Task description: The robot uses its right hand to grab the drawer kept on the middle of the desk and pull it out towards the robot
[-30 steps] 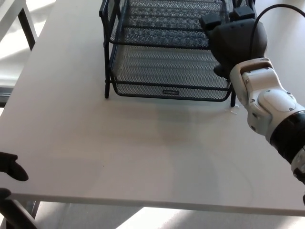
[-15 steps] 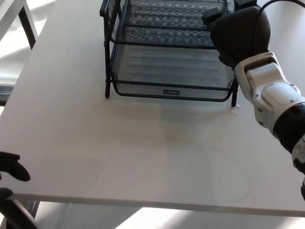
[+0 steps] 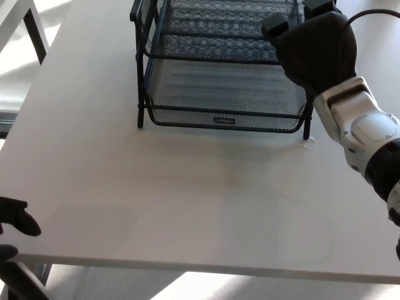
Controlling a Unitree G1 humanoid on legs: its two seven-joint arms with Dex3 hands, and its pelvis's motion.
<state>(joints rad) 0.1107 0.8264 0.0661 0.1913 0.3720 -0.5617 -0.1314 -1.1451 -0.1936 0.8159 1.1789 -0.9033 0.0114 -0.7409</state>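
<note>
Drawer (image 3: 222,94), the lower black mesh tray of a stacked wire organiser, sits toward the far middle of the pale desk (image 3: 187,200), its front lip facing the robot and its small label plate centred on that lip. Over the last second the right robot hand (image 3: 312,47) has drifted only a little, staying at about the same height; the organiser itself has not moved. That suggests the reach is still being lined up rather than a pull being under way, and the drawer looks no farther out than it was. Seen from behind, the right robot hand's black bulk hides its grip: two finger tips poke above the upper tier's rail, but whether they are spread or closing on wire I cannot tell. At the near left edge of the desk, the left robot hand (image 3: 15,219) shows only as a dark sliver, idle, its grip unreadable.
</note>
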